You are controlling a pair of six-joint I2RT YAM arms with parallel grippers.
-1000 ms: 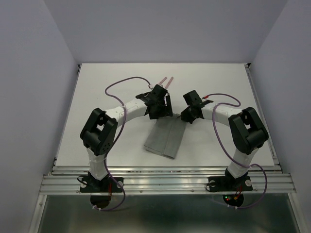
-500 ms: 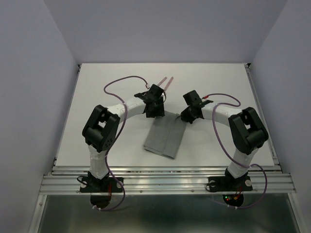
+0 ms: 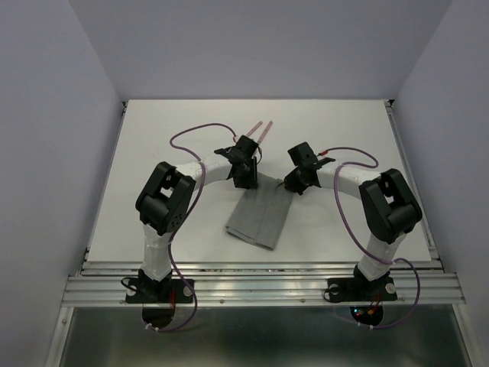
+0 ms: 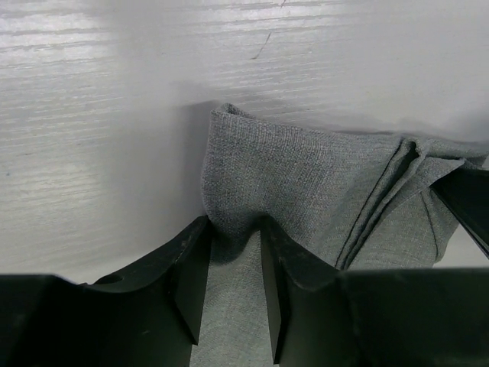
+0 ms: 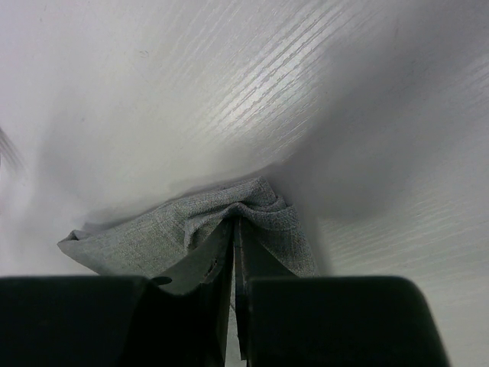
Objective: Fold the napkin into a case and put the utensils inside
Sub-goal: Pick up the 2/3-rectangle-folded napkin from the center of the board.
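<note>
The grey napkin (image 3: 260, 218) lies folded into a long flat strip at the table's middle, its far edge lifted. My left gripper (image 3: 246, 173) is at the far left corner, its jaws apart with the cloth (image 4: 306, 176) bulging between the fingertips (image 4: 233, 229). My right gripper (image 3: 293, 183) is shut on the far right corner, where the cloth (image 5: 153, 229) bunches at its tips (image 5: 234, 225). The utensils (image 3: 260, 128) show as two pinkish handles on the table just beyond the left gripper; their metal ends are hidden.
The white table (image 3: 344, 138) is walled on three sides. Purple cables (image 3: 187, 134) loop over it beside each arm. A metal rail (image 3: 260, 287) runs along the near edge.
My left gripper has come down onto the napkin's far left corner, its jaws narrowing. The right gripper has not moved.
</note>
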